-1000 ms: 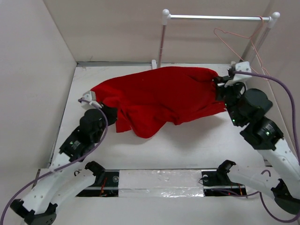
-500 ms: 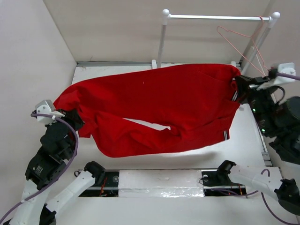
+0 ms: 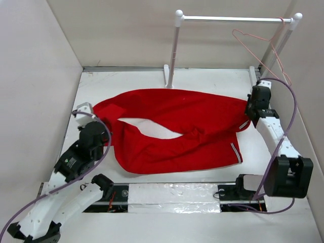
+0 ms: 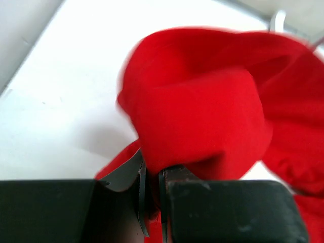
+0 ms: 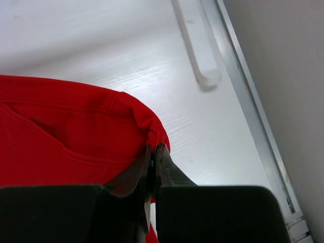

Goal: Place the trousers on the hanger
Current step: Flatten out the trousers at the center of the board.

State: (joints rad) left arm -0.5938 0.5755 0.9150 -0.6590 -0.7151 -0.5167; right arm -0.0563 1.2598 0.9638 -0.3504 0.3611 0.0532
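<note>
Red trousers (image 3: pixel 177 126) spread across the table (image 3: pixel 202 83), left end clamped tight in the left gripper (image 4: pixel 151 187), right corner pinched in the right gripper (image 5: pixel 153 162). Wire hanger (image 3: pixel 253 36) hooked on the rack bar (image 3: pixel 233 18), far right, apart from the fabric.

The trousers (image 3: pixel 177 126) are spread across the table (image 3: pixel 152 81), one leg curving in front of the other. At the trousers' left end the left gripper (image 4: pixel 152 187) pinches the cloth. At their right end the right gripper (image 5: pixel 153 162) pinches an edge. Behind the trousers stands the rack (image 3: pixel 233 18). The hanger (image 3: pixel 259 38) hangs from its bar, behind and right of the trousers.
</note>
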